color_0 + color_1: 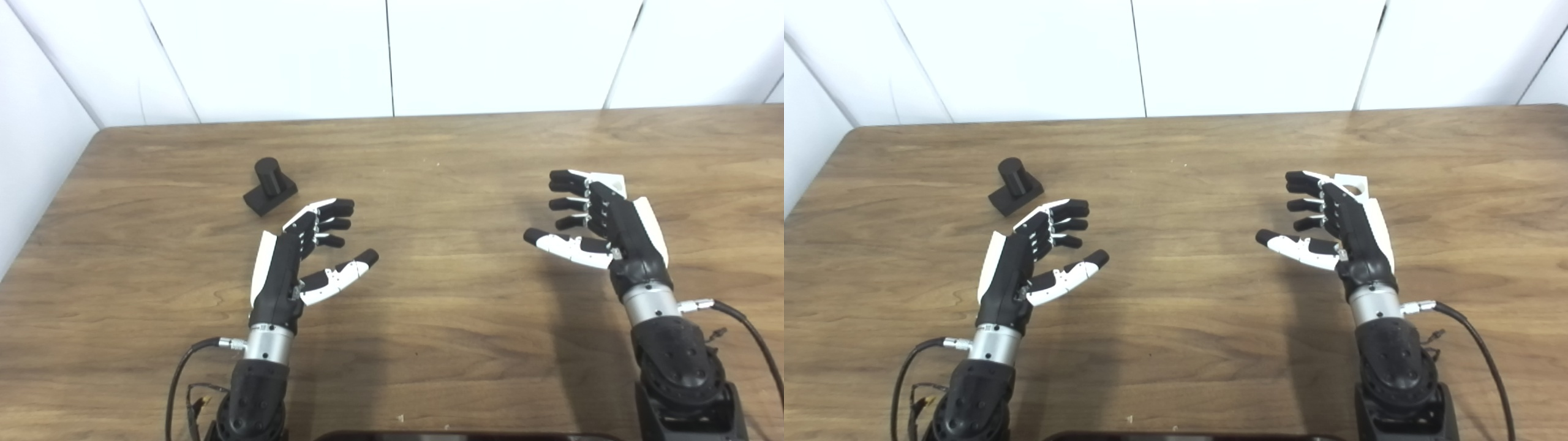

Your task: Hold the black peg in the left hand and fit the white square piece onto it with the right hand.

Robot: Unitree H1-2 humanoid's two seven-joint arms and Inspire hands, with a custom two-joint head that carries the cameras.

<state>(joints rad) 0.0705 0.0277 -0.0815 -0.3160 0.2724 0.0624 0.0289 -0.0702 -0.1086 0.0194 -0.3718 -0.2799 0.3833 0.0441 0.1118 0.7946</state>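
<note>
The black peg point(269, 185), a short cylinder on a square base, lies on the wooden table point(429, 318) at the left, just beyond and left of my left hand point(306, 257). That hand is open and empty, palm turned inward, fingers apart. The white square piece point(1352, 184) with a round hole lies on the table at the right, mostly hidden behind the fingers point(1304, 202) of my right hand point(1335, 233). The right hand is open and empty, hovering in front of the piece.
White wall panels point(392, 55) stand behind the table's far edge. A white wall runs along the left edge. A dark object's rim point(465, 436) shows at the bottom centre.
</note>
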